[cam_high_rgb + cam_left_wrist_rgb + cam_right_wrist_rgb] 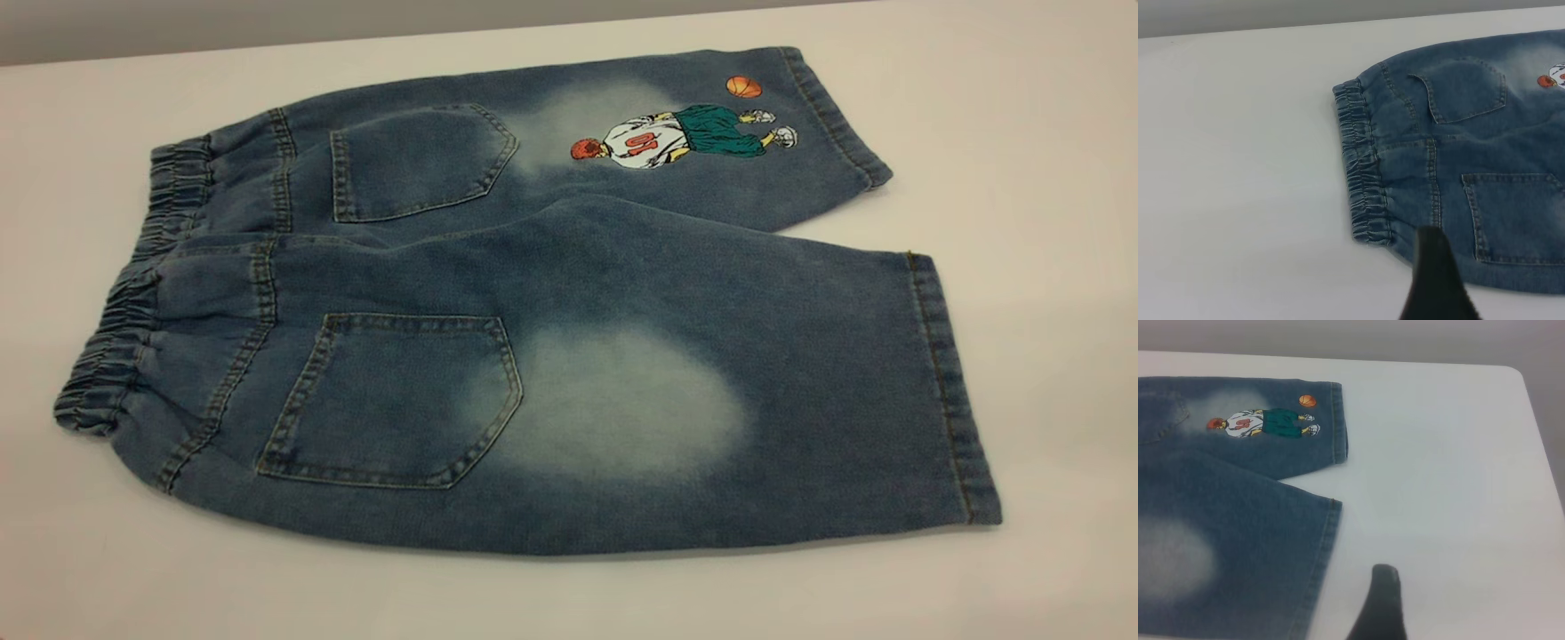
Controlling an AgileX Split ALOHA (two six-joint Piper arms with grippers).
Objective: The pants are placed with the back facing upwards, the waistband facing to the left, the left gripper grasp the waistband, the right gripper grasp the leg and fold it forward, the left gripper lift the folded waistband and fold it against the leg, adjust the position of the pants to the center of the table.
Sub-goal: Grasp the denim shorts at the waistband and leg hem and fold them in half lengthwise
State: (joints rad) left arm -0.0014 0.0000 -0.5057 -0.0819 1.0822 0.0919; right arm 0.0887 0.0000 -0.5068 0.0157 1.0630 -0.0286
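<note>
since the pants (551, 311) lie flat and unfolded on the table (1022, 133), we judge every fold undone; neither end effector's state shows.

Pants (551, 302) flat on table (1022, 133), waistband (133, 293) left, legs right, one leg behind other.

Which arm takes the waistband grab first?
Left. The left gripper hangs well away on the waistband side; the right gripper sits well away on the leg hem side, far from it.
</note>
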